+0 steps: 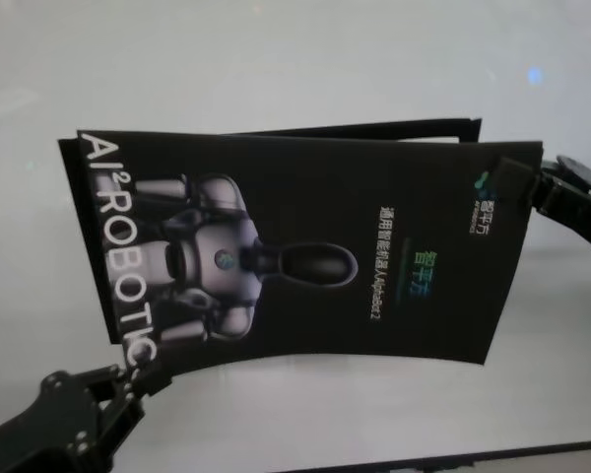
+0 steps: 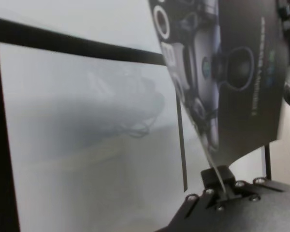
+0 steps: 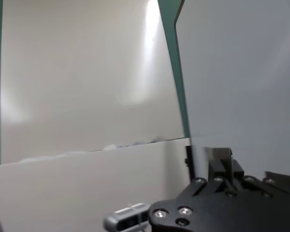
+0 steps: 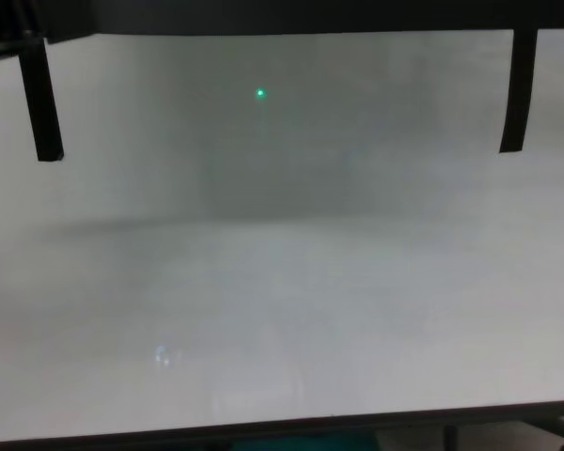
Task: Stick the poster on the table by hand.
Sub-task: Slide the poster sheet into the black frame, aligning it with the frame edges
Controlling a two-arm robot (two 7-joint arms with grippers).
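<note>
The poster [image 1: 305, 246], a black glossy sheet with a grey-white robot and white lettering, hangs in the air above the white table [image 1: 276, 59], slightly bowed. My left gripper [image 1: 138, 377] is shut on the poster's near left corner; the left wrist view shows the printed face [image 2: 232, 72] rising from the pinching fingers [image 2: 217, 180]. My right gripper [image 1: 512, 182] is shut on the far right corner. The right wrist view shows only the pale back of the poster [image 3: 241, 72] above the right gripper [image 3: 217, 162].
In the chest view two narrow black tape strips [image 4: 42, 94] [image 4: 515, 89] hang down from the poster's dark edge [image 4: 263, 14] over the bare table [image 4: 282, 282]. The table's thin dark front edge [image 4: 263, 433] runs along the bottom.
</note>
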